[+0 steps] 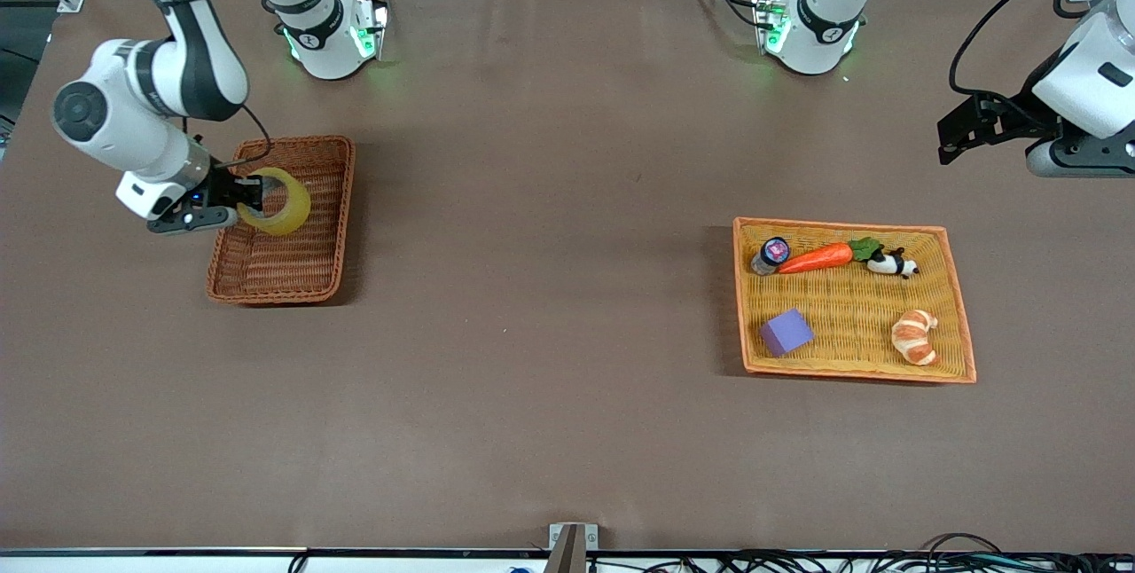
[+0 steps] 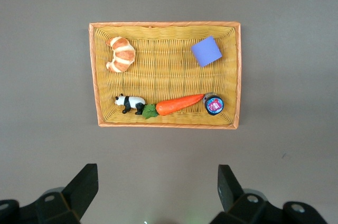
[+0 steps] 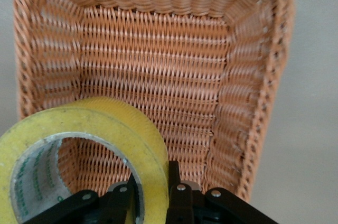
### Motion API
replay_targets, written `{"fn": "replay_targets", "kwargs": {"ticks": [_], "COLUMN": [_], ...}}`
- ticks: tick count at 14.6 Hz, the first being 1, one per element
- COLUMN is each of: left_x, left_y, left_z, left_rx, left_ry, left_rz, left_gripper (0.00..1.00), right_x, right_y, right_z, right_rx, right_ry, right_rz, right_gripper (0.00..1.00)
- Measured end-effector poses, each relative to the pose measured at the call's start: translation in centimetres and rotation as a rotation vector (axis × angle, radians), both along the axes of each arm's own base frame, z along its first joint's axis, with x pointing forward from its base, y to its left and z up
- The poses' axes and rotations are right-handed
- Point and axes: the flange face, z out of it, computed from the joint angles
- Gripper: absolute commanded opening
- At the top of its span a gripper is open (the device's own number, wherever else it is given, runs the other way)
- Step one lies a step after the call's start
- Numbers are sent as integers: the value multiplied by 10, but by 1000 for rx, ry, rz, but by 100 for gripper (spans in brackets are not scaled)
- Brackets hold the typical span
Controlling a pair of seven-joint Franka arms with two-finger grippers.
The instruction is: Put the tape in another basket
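Brown cloth covers the whole table (image 1: 550, 156), and on it the work is at the right arm's end. At the right gripper (image 1: 238, 200) the jaws are closed on the wall of the tape (image 1: 282, 205), one finger inside the ring and one outside, as the right wrist view shows; the roll (image 3: 79, 155) hangs from this pinch over the basket (image 1: 235, 289), above the part of the basket farther from the front camera, and it seems not to rest on the woven floor. The grip is on a thin, smooth wall only, so I judge the roll could swing or slip in the pinch. If the fingers open while it is at this height and tilted, it may land on its edge and roll, or strike the basket's rim (image 3: 272, 102) and fall outside onto the cloth. A descent too near the wall of the basket could also catch the rim and push the light basket along the table. Well apart from the basket, toward the left arm's end, lies the flat tray (image 1: 962, 325) with a carrot (image 1: 816, 258), a purple cube (image 1: 786, 331), a croissant (image 1: 915, 336), a panda figure (image 1: 891, 263) and a small jar (image 1: 771, 255). Over the bare table beside that tray the left gripper (image 2: 156, 187) waits with its jaws wide apart and holds nothing, so it brings no risk.
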Motion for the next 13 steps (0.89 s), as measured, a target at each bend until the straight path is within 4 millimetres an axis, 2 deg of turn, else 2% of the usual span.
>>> {"fn": "replay_targets", "kwargs": {"ticks": [3,8,9,10,11,12,13], "left_x": [0,0,0,0,-1,-1,-2], "left_y": [-3,-3,-3,-3,-5,-7,-10], "left_z": [0,0,0,0,0,0,0], "left_rx": [0,0,0,0,0,0,-1], "left_ry": [0,0,0,0,0,0,0], "left_rz": [-6,-5,-5,-6,-9,-13,-18], "left_gripper": [100,100,100,100,100,100,100], "right_x": [-22,-23,-23,-23,-24,-24,-23], "right_y": [3,2,1,1,1,1,1], "right_z": [-27,-54,-60,-66,-69,-70,-69], "right_rx": [-5,-22,-26,-29,-30,-30,-30], "right_ry": [-46,-62,-64,-62,-58,-57,-58], "right_rz": [4,9,9,10,10,10,10], "right_gripper": [2,6,17,48,84,100,100]}}
